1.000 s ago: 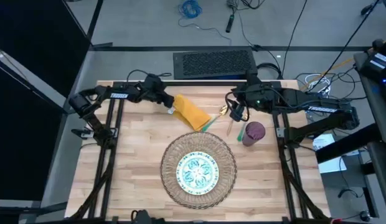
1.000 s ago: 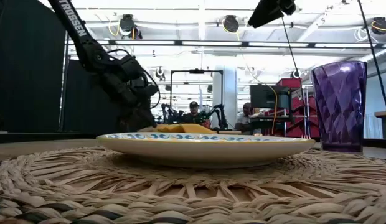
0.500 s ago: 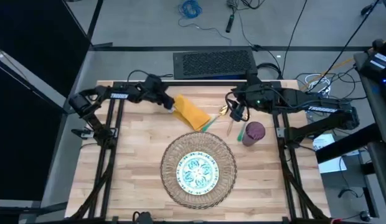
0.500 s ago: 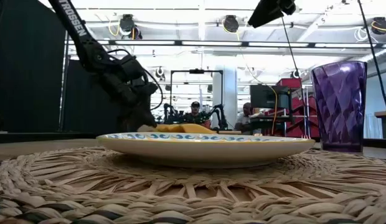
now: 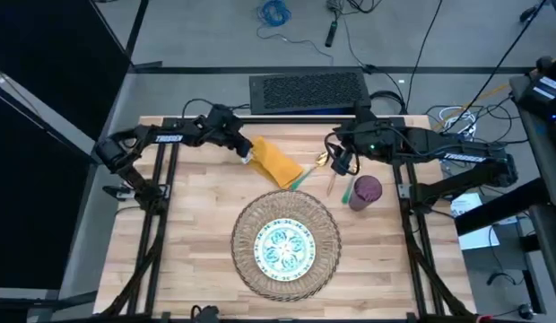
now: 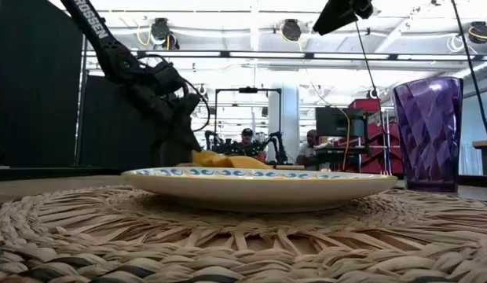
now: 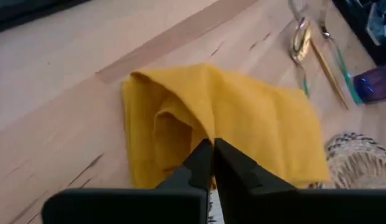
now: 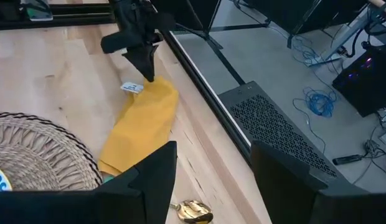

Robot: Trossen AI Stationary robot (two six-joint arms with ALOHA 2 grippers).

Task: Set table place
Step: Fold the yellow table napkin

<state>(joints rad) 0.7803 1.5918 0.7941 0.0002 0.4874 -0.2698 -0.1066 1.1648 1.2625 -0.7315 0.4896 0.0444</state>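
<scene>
Dark fingers of the left tool (image 7: pixel 213 163) are pinched together on a fold of the mustard napkin (image 7: pixel 224 118), at its far corner near the back of the table (image 5: pixel 184 233). We judge this corner grip suits dragging the cloth toward the woven mat (image 5: pixel 287 240), which lies at centre front with the patterned plate (image 5: pixel 284 248) on it. Gold cutlery (image 5: pixel 325 172) lies between napkin and purple cup (image 5: pixel 365 192), not yet placed. The right tool (image 8: pixel 211 168) hovers above the cutlery, fingers spread wide and holding nothing, presumably waiting.
</scene>
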